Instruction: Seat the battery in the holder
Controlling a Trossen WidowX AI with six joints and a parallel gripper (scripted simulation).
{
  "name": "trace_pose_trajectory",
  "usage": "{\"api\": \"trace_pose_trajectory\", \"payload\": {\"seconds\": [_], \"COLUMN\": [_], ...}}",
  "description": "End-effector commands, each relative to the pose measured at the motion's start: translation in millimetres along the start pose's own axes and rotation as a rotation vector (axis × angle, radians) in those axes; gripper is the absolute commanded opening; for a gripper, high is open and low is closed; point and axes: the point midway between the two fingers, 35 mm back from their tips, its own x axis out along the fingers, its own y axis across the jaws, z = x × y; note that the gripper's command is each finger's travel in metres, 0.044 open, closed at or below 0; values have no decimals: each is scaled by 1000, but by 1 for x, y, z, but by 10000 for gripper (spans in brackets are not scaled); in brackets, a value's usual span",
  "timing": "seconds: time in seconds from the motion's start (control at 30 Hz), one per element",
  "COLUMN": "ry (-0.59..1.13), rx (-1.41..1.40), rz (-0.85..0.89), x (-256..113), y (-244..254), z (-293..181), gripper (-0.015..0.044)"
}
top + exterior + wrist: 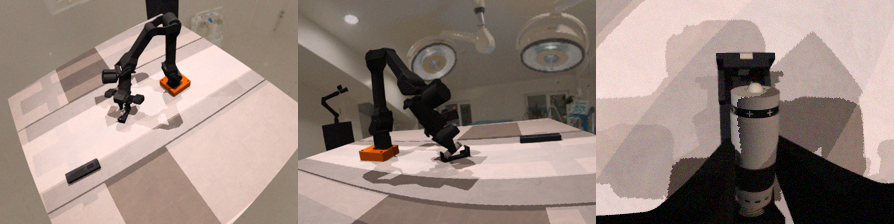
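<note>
My gripper is shut on the battery, a pale cylinder with dark bands. In the wrist view the battery's terminal nub points away, toward the far end wall of the black holder, and its near end sits low by the holder's near end. The battery lies lengthwise over the holder's channel. In the exterior view the battery is tilted, one end low in the holder near the spring end, the other end raised. The holder rests on the table under the fingers. I cannot tell whether the battery touches the lip.
The arm's orange base stands behind and to the right of the holder. A flat black remote-like box lies near the table's front left edge and also shows in the exterior view.
</note>
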Motion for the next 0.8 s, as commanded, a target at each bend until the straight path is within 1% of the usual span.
{"api": "trace_pose_trajectory", "payload": {"seconds": [0.0,0.77], "ry": [42,224], "rx": [8,27], "rz": [5,23], "x": [2,11], "y": [1,0], "z": [-4,1], "gripper": [70,70]}}
